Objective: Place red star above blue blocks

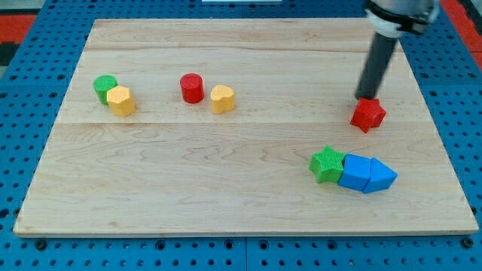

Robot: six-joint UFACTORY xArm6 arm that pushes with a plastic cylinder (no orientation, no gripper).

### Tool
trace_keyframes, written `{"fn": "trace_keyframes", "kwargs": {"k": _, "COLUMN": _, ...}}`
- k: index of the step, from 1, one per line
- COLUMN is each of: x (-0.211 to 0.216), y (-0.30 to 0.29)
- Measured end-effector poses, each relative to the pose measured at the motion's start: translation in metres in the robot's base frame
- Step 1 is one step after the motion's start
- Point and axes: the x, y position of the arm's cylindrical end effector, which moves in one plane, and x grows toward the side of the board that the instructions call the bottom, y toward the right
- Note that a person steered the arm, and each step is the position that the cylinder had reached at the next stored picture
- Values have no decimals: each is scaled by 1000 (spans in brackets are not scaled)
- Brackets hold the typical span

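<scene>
Blue blocks (367,175), a cube and a triangular piece pressed together with a green star (328,163) touching their left, lie well below my tip (364,98). Bare, holding nothing, that rod end touches the red star's (367,114) upper edge from the view's top

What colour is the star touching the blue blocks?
Green: the green star, in the camera view, the only one.

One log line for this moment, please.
my tip touching red star's top edge | blue blocks below | green star beside them
</scene>
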Motion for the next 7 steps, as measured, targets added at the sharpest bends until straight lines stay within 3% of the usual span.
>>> {"fn": "trace_keyframes", "kwargs": {"k": 1, "x": 42, "y": 2}}
{"fn": "trace_keyframes", "kwargs": {"k": 2, "x": 48, "y": 0}}
{"fn": "trace_keyframes", "kwargs": {"k": 3, "x": 28, "y": 1}}
{"fn": "trace_keyframes", "kwargs": {"k": 5, "x": 49, "y": -13}}
{"fn": "trace_keyframes", "kwargs": {"k": 7, "x": 3, "y": -11}}
